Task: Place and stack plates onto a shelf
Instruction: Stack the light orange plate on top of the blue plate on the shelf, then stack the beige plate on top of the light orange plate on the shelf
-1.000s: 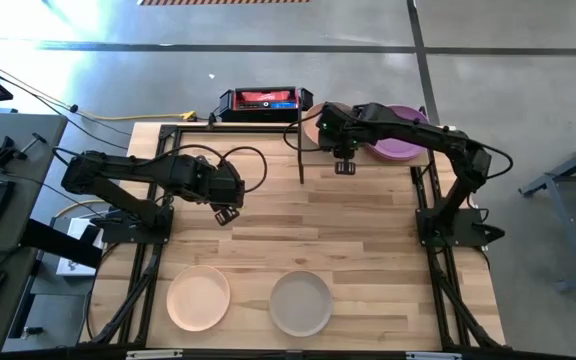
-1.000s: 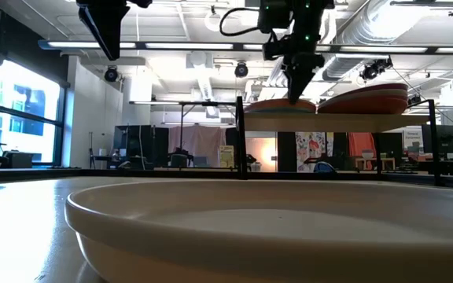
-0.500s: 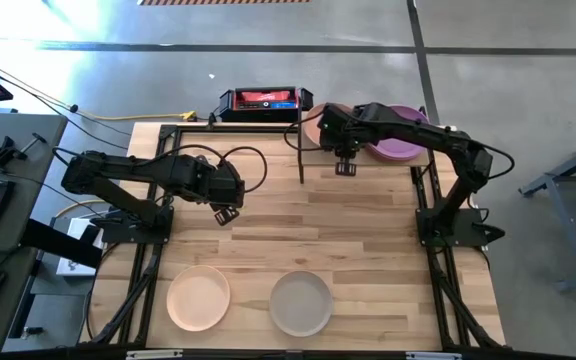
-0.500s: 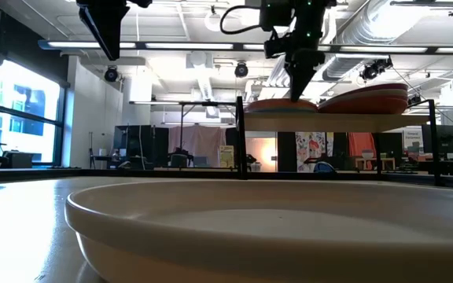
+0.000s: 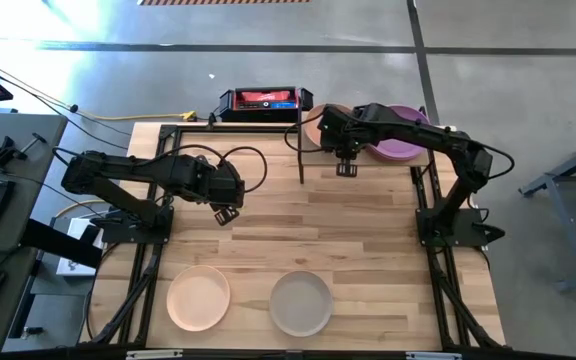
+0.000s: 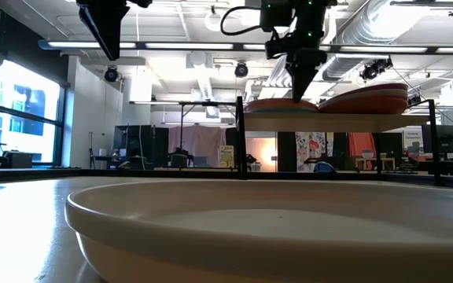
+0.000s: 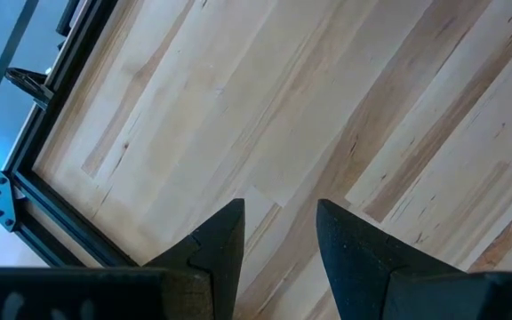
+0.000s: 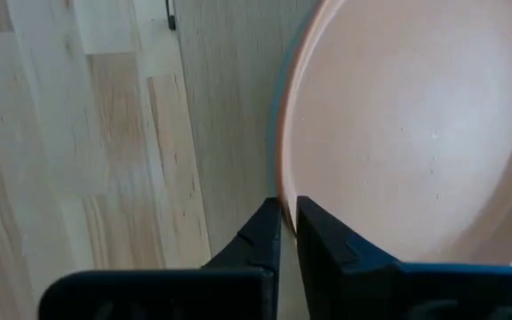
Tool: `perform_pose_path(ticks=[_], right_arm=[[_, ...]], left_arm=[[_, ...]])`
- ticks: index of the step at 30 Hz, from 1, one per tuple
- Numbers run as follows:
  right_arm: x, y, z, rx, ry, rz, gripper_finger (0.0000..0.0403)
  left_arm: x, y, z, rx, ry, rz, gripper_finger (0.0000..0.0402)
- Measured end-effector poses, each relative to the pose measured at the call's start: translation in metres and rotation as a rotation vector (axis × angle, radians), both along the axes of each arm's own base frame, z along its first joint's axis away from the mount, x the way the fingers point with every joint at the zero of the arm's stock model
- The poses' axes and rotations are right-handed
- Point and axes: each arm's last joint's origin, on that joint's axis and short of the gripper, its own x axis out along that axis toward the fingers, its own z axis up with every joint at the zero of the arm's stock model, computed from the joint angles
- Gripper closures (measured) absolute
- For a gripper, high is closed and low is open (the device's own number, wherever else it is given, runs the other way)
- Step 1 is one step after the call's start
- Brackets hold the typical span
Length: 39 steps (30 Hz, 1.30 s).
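Shelf (image 6: pixel 321 119) with stacked plates (image 6: pixel 364 97)

Two plate stacks (image 5: pixel 400 146) on the shelf (image 6: pixel 321 123); two plates (image 5: pixel 198 297) before it.

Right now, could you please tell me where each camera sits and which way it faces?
High: overhead, straight down; both arms, shelf, purple plate.
Low: tabletop height, level across; pale grey plate foreground.
Left wrist: down past open fingers at bare tabletop.
Right wrist: past fingers pinching the tan plate.
High and low share the shelf.
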Motion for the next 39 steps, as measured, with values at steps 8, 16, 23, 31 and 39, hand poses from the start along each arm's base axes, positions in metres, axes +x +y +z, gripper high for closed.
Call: perform_pose_path(ticks=[8,16,23,31,39], right_arm=[[-0.0011,0.0005,-0.0003,0.005,0.013,0.005,0.039],[-0.0017,0.0002,-0.0003,-0.011,0.024,-0.005,0.039],[-0.0017,-0.0007,-0.0001,-0.032,0.03,-0.004,0.0391],[0.001,0.0049,0.0007,-0.052,0.035,0.01,0.0356],[-0.001,0.0065,0.0,-0.038,0.059,0.015,0.0306]], left_arm=[[0.0,0.0,0.0,0.0,0.0,-0.001,0.0271],[0.0001,0.0,0.0,0.0,0.0,-0.002,0.0271],[0.0001,0.0,0.0,-0.001,-0.001,0.0,0.0271],[0.0002,0.0,0.0,-0.001,-0.002,0.0,0.0271],[0.0002,0.0,0.0,-0.001,-0.002,0.0,0.0271]])
